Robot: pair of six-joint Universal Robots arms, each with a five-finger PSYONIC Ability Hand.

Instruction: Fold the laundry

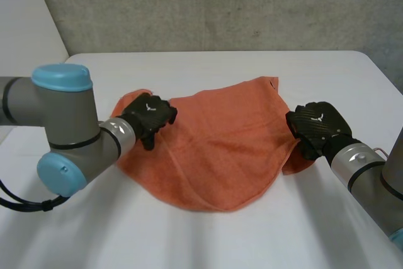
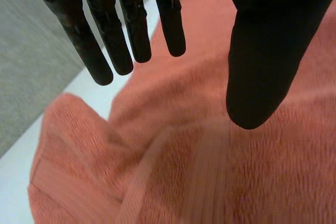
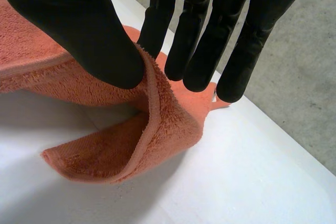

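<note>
An orange towel (image 1: 214, 149) lies rumpled and partly doubled over in the middle of the white table. My left hand (image 1: 148, 118) hovers over the towel's left end near a far corner. In the left wrist view its fingers (image 2: 136, 24) are straight and spread apart from the thumb, with the towel (image 2: 210, 171) below them and nothing gripped. My right hand (image 1: 318, 127) is at the towel's right edge. There the thumb (image 3: 79, 24) pinches the hemmed edge of the towel (image 3: 131, 145) against the fingers, and a flap curls down under it onto the table.
The white table (image 1: 220, 237) has bare surface in front of the towel and behind it. Its far edge meets a grey wall (image 1: 220, 4). My left arm's big elbow (image 1: 63, 130) stands close to the towel's left side.
</note>
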